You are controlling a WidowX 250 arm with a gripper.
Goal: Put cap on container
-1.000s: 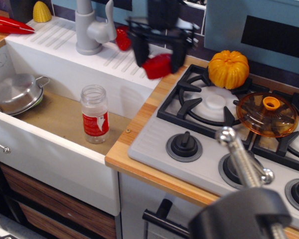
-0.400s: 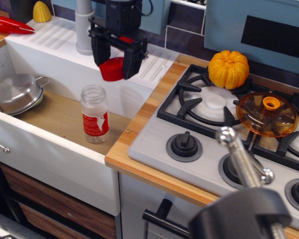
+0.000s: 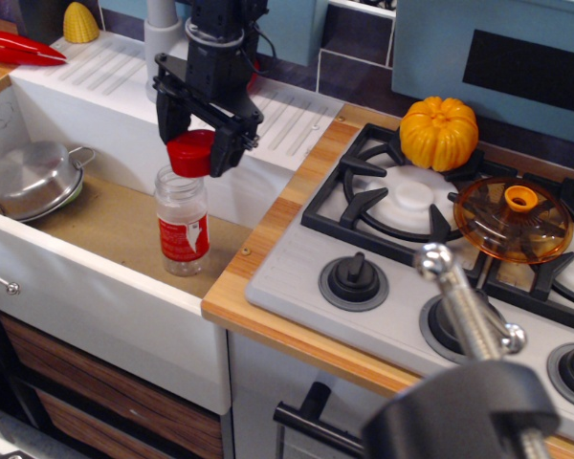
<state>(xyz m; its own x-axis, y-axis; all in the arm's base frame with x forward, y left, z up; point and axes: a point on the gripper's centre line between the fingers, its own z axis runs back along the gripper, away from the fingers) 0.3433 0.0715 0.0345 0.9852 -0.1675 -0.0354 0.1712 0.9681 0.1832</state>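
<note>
The container (image 3: pixel 183 226) is a small clear jar with a red-and-white label, standing upright and open in the sink. My gripper (image 3: pixel 193 153) is shut on the red cap (image 3: pixel 192 154), one black finger on each side. It holds the cap just above the jar's open neck, a little to the right of it. I cannot tell if the cap touches the rim.
A steel pot (image 3: pixel 33 179) lies at the sink's left. The grey faucet (image 3: pixel 158 43) stands behind my gripper. A red pepper (image 3: pixel 19 48) and a yellow corn toy (image 3: pixel 80 22) are at the back left. On the stove (image 3: pixel 430 258) sit an orange pumpkin (image 3: pixel 439 131) and an orange lid (image 3: pixel 513 219).
My gripper has carried the cap left from the counter edge by the stove, then down over the sink, to just above the jar. The jar has not moved.
</note>
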